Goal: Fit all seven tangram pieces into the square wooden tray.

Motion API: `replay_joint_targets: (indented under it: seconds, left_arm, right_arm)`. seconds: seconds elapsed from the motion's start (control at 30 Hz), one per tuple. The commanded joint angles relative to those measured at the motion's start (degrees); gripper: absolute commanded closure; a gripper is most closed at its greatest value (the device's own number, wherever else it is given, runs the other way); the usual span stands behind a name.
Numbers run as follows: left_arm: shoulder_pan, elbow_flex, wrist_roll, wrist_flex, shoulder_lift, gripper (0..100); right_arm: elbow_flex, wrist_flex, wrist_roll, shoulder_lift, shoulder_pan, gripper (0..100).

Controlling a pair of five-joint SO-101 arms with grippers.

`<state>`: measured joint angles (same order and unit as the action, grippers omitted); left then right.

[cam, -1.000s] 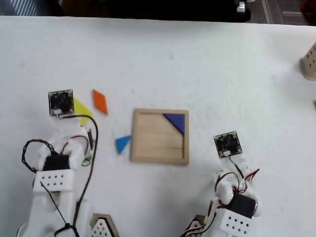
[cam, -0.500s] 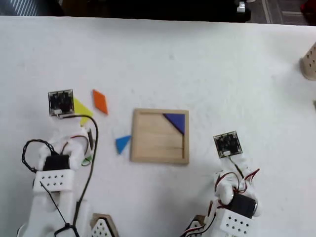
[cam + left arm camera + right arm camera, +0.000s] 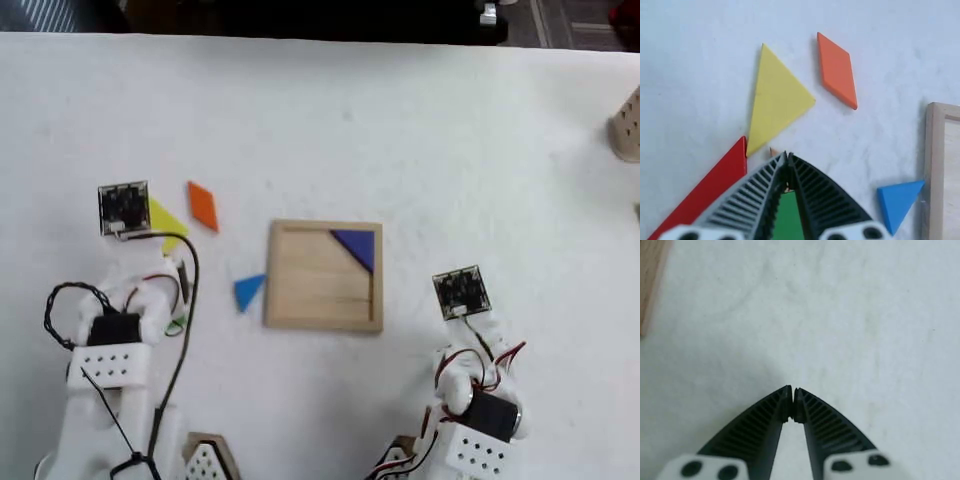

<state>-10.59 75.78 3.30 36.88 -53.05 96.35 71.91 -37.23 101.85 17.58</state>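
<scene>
left arm (image 3: 110, 340) has its jaws clenched on nothing over the bench (image 3: 450, 130), the yellow triangle (image 3: 775, 100) lies just past their tips, long axis running away from them, left of the wooden tray (image 3: 325, 325), so it looks like the left's pick, since the right arm (image 3: 470, 400), jaws clenched too, sits off the tray's right side.

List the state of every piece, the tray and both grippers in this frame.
wooden tray: flat on the table, holds one piece.
dark blue triangle: seated in the tray's far right corner.
light blue triangle: on the table, outside the tray.
orange parallelogram: on the table, outside the tray.
yellow triangle: on the table, outside the tray.
red piece: on the table, partly hidden.
green piece: under the left gripper, mostly hidden.
left gripper: shut.
right gripper: shut, above bare table.
</scene>
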Motion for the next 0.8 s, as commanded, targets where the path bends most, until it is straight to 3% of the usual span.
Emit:
replay_joint_targets:
  seconds: [0.0, 0.77]
  left_arm:
    - [-0.2, -0.4, -0.7, -2.0, -1.0, 98]
    - [-0.2, -0.4, -0.7, -2.0, -0.9, 98]
  right_arm:
    - [0.5, 0.4, -0.3, 0.0, 0.0, 98.1]
    - [0.5, 0.4, -0.3, 0.0, 0.0, 98.1]
